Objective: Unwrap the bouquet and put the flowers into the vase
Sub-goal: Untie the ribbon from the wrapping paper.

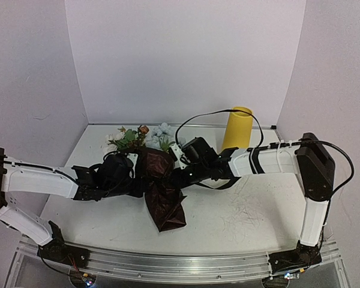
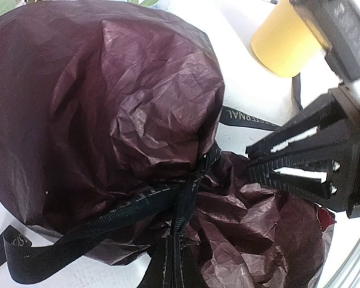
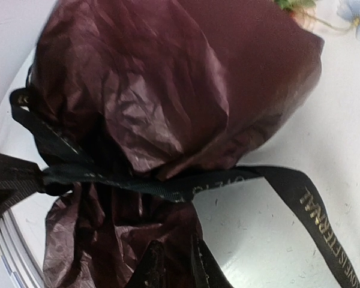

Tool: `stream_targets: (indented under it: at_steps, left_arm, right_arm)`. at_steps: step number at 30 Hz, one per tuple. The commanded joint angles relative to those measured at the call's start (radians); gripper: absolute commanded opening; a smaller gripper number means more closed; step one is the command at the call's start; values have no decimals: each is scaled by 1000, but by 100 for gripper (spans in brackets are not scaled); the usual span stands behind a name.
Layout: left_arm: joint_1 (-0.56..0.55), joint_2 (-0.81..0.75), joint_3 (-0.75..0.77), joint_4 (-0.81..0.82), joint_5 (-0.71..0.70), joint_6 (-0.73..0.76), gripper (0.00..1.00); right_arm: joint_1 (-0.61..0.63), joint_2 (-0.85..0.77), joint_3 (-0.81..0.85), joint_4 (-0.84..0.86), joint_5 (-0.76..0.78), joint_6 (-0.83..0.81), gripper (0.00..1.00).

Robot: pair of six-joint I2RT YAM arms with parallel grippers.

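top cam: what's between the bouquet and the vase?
The right arm reaches across that stretch, its wrist between the bouquet and the vase. The top view shows it.

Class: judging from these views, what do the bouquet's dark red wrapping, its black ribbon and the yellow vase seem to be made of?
Wrapping: thin paper or foil-like sheet, slight sheen; fine sharp creases.
Ribbon: woven fabric tape, matte; stitched edges, printed lettering.
Vase: smooth matte yellow, no glare; plastic, ceramic or card, cannot tell.
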Motion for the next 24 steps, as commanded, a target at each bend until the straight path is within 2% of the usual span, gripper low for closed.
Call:
stream_targets:
  at_steps: [1,3,9,19,24]
  left_arm:
    - [0,-30,-23,13,25,-24,3]
    - [0,-21,-30,14,44,-26,6]
    - [-1,-27,-49,14,46,-25,24]
    - [0,64,-9,83,121,73,28]
    - [0,133,12,99,133,95,37]
  right_arm:
    - [6,2,67,-18,-78,-44,18]
    - [7,19,87,-9,-120,-59,18]
    - [13,57,131,-1,-172,-87,20]
    - [13,111,161,-1,-149,-71,20]
    - [13,143,176,-6,-132,-35,19]
